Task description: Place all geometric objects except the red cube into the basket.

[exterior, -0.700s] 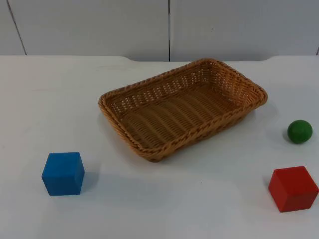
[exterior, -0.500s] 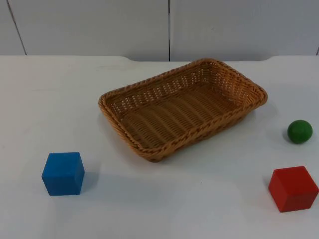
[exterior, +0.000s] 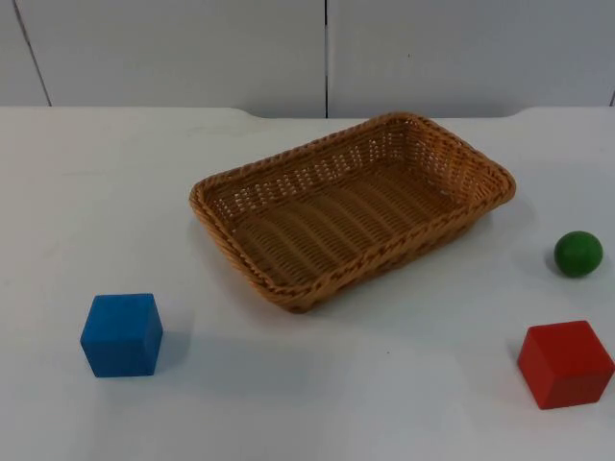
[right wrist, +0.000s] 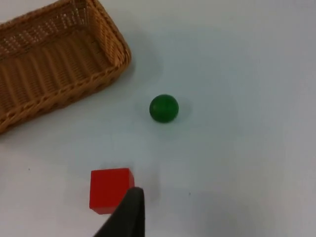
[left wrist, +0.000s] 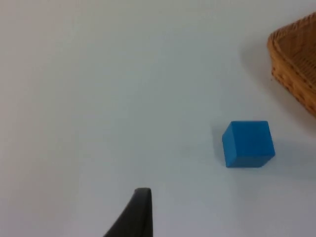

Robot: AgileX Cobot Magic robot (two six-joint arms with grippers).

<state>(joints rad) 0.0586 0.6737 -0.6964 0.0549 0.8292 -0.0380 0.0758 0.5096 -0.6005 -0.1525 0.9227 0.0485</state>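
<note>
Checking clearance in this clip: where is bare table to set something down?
Bare: the stretch between the blue cube and the red cube, in front of the basket; also left of the basket. Tighter by the green ball.

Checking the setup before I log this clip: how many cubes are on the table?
2. The blue cube sits on the table near the basket's left front corner; the red cube sits at the right front, just in front of the green ball.
</note>
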